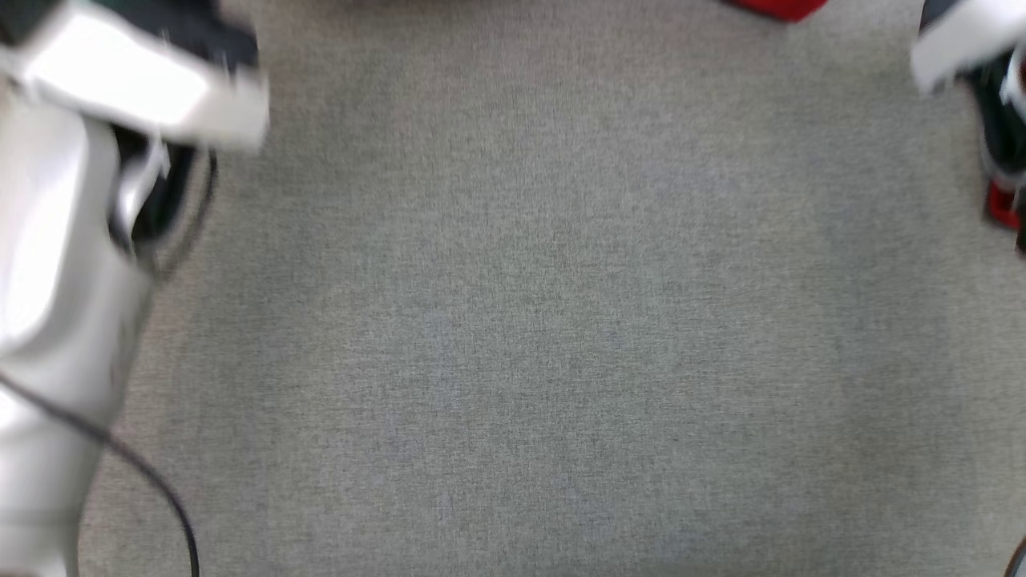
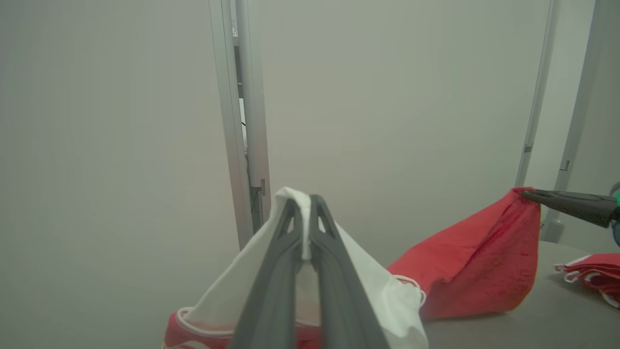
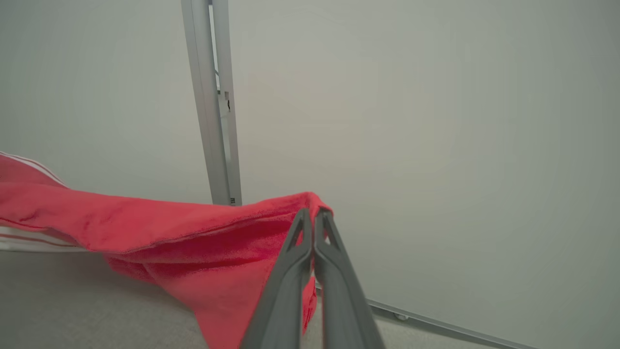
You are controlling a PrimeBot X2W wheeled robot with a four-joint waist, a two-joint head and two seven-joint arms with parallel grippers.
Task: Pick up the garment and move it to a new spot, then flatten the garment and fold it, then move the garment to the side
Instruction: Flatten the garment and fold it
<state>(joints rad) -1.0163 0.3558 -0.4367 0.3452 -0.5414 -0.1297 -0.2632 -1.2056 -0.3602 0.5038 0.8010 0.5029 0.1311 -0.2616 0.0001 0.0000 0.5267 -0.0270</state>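
Observation:
The garment (image 2: 479, 261) is red cloth with a white part (image 2: 368, 276) and white trim. It is lifted off the grey table (image 2: 533, 320) and sags between my two grippers. My left gripper (image 2: 304, 201) is shut on a peak of the white part. My right gripper (image 3: 312, 213) is shut on a red edge of the garment (image 3: 193, 232), which stretches away to the left in the right wrist view. The left wrist view also shows the right gripper (image 2: 528, 195) pinching that red corner. In the blurred head view, a red scrap of the garment (image 1: 773, 6) sits at the top edge.
The grey fabric table (image 1: 561, 320) spreads across the head view, between my pale left forearm (image 1: 64, 240) and right arm (image 1: 962, 40). A black cable (image 1: 160, 497) hangs at the lower left. Metal frame posts (image 2: 242, 121) (image 3: 213, 97) stand before a pale wall. A red, white-trimmed fold (image 2: 593, 274) lies on the table.

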